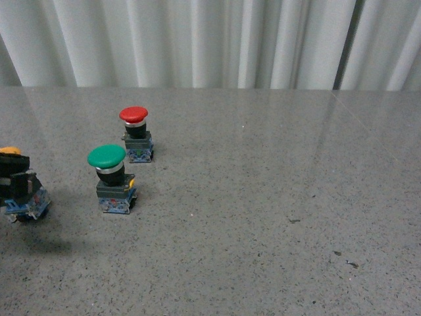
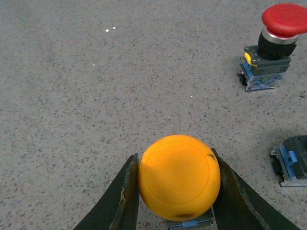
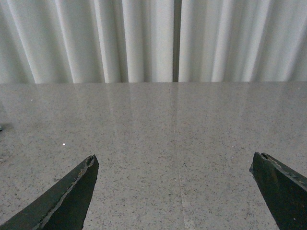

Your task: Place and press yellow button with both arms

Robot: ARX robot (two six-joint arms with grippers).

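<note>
Obs: left end effector (image 2: 175, 155) clamped on the yellow button (image 2: 179, 177). Cap sits between the jaws, touching both; stem axis upright, cap facing the wrist. Right end effector (image 3: 175, 160) spread wide above the tabletop (image 3: 192, 120), button well to its left, outside its view. Judgement: the right one must travel left to press.

Front view: yellow button (image 1: 8, 152) is being cut by the frame edge, its neck being covered by the left gripper (image 1: 14, 172).

Left wrist view: its base is being hidden under its own cap. The green button (image 2: 293, 165) is being cropped to part of its base.

Right wrist view: the right gripper (image 3: 175, 160) is being clipped to its fingertips.
</note>
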